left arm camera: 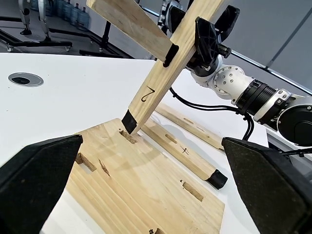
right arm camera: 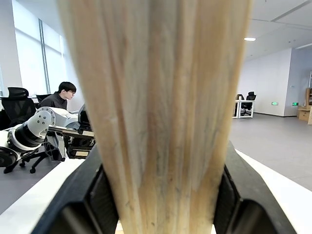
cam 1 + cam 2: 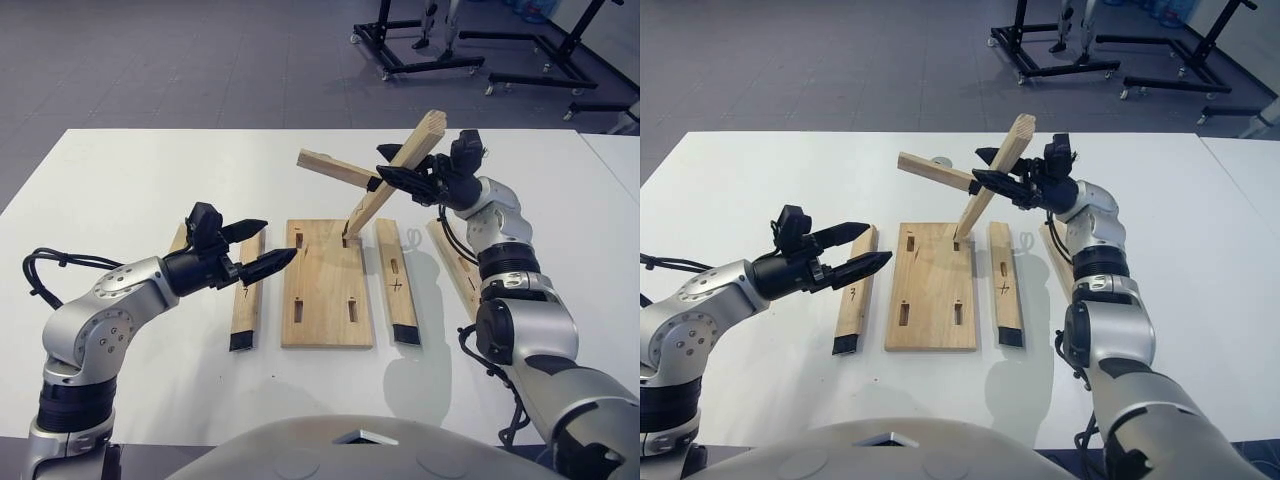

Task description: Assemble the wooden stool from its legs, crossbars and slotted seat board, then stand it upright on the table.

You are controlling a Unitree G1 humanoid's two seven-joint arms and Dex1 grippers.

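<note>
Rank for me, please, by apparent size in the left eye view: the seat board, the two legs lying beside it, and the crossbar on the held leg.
1. seat board
2. leg left of it and leg right of it: alike, so tied
3. crossbar, though nearer to the camera

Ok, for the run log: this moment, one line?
right pincer: shut on leg with crossbar, foot at seat board slot | left pincer: open, by loose leg
</note>
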